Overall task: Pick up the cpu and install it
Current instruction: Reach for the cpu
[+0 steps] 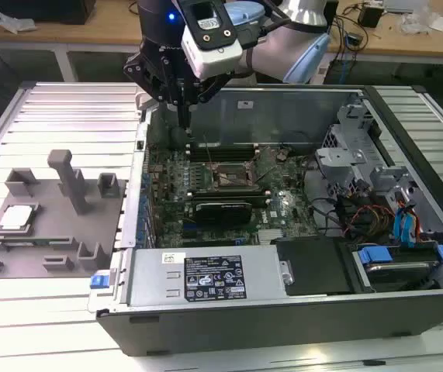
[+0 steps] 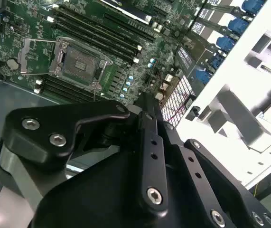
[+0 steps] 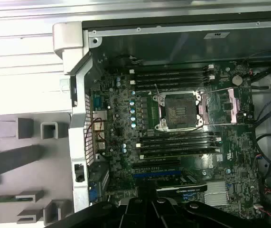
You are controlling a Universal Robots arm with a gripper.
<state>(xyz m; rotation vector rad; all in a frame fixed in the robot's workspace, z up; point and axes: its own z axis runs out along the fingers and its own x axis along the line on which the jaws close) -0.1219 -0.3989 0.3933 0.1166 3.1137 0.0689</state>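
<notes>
On the ribbed metal table (image 1: 66, 101): open computer case (image 1: 205, 325), grey fixture (image 1: 58, 242) beside it.
cpu (image 1: 15, 218) lies on fixture; gripper (image 1: 184, 116) clenched, empty, over the case; wooden bench (image 1: 89, 35) behind.

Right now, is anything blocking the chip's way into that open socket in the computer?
Nothing covers the cpu on its grey fixture, and the socket lies open and empty. Between them stands the case's side wall, so the path would go over it. The gripper hangs above the motherboard.

Cpu (image 1: 15, 218): silvery square, flat on grey fixture.
</notes>
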